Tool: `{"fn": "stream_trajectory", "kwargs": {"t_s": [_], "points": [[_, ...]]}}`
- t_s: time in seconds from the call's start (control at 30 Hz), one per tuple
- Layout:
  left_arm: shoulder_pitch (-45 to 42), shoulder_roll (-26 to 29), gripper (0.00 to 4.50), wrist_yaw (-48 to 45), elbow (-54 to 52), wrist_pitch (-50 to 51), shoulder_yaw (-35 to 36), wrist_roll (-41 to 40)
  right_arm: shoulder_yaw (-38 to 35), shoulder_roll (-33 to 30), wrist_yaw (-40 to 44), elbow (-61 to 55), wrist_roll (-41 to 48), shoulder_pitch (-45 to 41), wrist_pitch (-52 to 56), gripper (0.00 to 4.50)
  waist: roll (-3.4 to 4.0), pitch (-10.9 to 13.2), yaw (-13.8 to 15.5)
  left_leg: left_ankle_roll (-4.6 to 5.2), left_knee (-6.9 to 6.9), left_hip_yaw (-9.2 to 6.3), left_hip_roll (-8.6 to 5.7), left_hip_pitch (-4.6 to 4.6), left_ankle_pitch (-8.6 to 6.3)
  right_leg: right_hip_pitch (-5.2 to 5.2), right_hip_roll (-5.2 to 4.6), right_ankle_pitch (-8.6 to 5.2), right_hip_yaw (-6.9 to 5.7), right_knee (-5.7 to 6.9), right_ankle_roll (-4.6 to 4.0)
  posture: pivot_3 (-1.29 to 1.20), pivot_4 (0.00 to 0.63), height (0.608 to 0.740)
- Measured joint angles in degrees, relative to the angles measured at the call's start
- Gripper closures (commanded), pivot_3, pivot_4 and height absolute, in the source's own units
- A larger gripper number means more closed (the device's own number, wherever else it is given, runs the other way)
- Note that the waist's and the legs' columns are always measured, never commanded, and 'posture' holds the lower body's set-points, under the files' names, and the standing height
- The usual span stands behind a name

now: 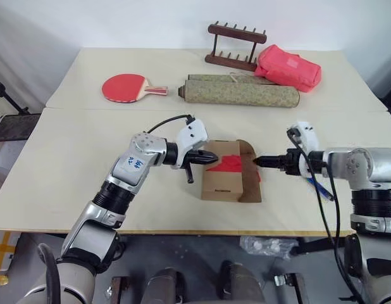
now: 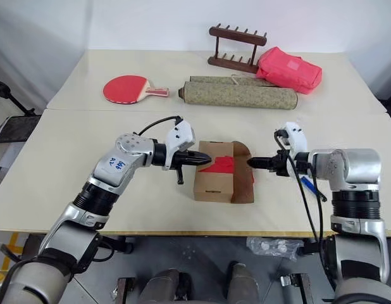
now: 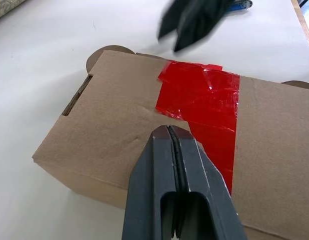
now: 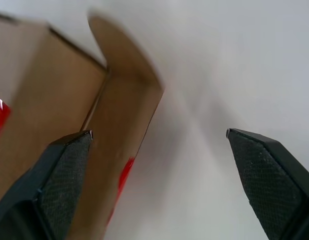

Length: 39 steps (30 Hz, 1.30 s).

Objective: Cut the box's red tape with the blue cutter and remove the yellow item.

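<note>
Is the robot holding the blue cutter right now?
No, the blue cutter lies on the table under the right arm, and the open right tool holds nothing.

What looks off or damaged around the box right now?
The box has its right-hand flap splayed open, and the red tape looks jagged. The blue cutter lies on the table, in no gripper.

We are looking down from the head over the table. Each wrist camera is peering closely at the box, their shared ground.
</note>
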Motion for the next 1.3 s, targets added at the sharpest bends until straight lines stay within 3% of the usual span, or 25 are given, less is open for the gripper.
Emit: {"fn": "stream_trajectory", "kwargs": {"t_s": [0.27, 0.53, 0.63, 0.9, 1.03, 1.3], "points": [[-0.1, 0.8, 4.5, 0.1, 0.6, 0.0, 0.4, 0.3, 3.2, 2.5, 3.9, 11.0, 0.2, -6.1, -2.6, 0.02, -0.04, 0.0, -1.0, 0.0, 0.0, 0.08, 0.02, 0.17, 0.02, 0.04, 0.0, 0.0, 0.09, 0.15, -0.01, 0.0, 0.15, 0.74], [-0.2, 0.8, 4.5, 0.1, 0.9, -0.5, 0.8, 0.8, 5.9, 4.4, 7.1, 14.3, 0.3, -8.6, -3.1, 0.02, -0.03, 0.0, -1.4, -0.03, -0.03, 0.07, 0.03, 0.2, 0.02, 0.03, -0.01, 0.0, 0.09, 0.18, -0.01, 0.0, 0.15, 0.74], [-0.2, 0.7, 4.5, 0.1, 1.1, -0.6, 0.9, 0.9, 6.4, 4.6, 7.2, 14.9, 0.2, -9.0, -3.1, 0.58, -0.03, 0.0, -1.4, -0.03, -0.03, 0.08, 0.03, 0.2, 0.02, 0.03, -0.01, 0.0, 0.1, 0.18, -0.01, 0.0, 0.15, 0.74], [-0.7, 0.5, 4.5, 0.0, 2.3, -1.6, 0.9, 0.9, 7.5, 5.6, 5.6, 13.8, 0.3, -9.0, -0.3, 3.36, -0.03, 0.0, -1.4, -0.04, -0.03, 0.07, 0.01, 0.17, 0.02, 0.0, -0.06, 0.0, 0.09, 0.19, -0.01, 0.0, 0.15, 0.74], [-0.7, 0.5, 4.5, 0.0, 2.6, -2.2, 0.9, 1.0, 7.0, 5.7, 2.3, 10.1, 0.5, -9.1, 3.8, 4.49, -0.03, 0.0, -1.3, -0.04, -0.04, 0.06, 0.01, 0.15, 0.02, -0.04, -0.09, 0.01, 0.09, 0.19, -0.01, 0.0, 0.15, 0.74], [-0.8, 0.3, 4.5, 0.0, 2.8, -3.1, 0.9, 1.0, 2.1, 7.8, -6.9, 1.1, 0.8, -9.3, 14.2, 4.49, -0.02, 0.0, -1.1, -0.05, -0.09, 0.0, -0.02, 0.01, 0.01, -0.16, -0.12, 0.01, 0.04, 0.17, -0.01, 0.0, 0.15, 0.74]]}}
